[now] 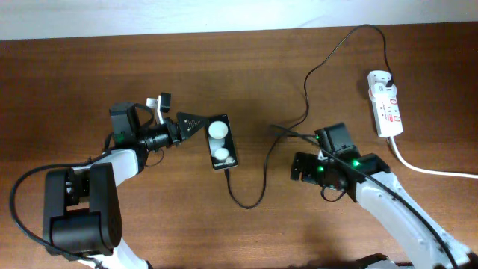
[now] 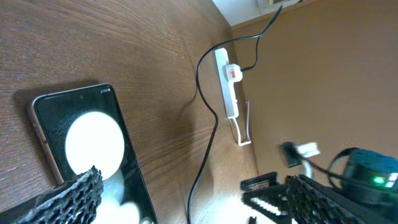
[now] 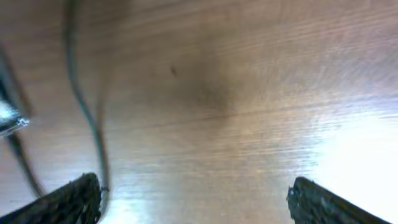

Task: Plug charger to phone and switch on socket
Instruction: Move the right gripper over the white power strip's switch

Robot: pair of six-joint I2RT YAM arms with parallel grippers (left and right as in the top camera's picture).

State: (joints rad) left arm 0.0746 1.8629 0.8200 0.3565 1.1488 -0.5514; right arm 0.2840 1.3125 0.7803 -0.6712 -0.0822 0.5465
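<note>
The phone point(image 1: 220, 142) lies face up at mid-table, black with two white blobs; it also shows in the left wrist view point(image 2: 81, 143). The charger cable point(image 1: 305, 97) runs from its black plug in the socket point(image 1: 385, 104) at the far right, loops down and reaches the phone's near end. I cannot tell if the tip is seated. My left gripper point(image 1: 190, 124) is open at the phone's left edge point(image 2: 199, 202). My right gripper point(image 1: 302, 168) is open and empty just above the table, with the cable point(image 3: 87, 118) beside its left finger point(image 3: 199, 199).
The socket's thick white cord point(image 1: 426, 168) trails off the right edge. In the left wrist view the socket point(image 2: 227, 81) lies far ahead, the cable point(image 2: 205, 137) runs toward me, and the right arm point(image 2: 360, 180) is at lower right.
</note>
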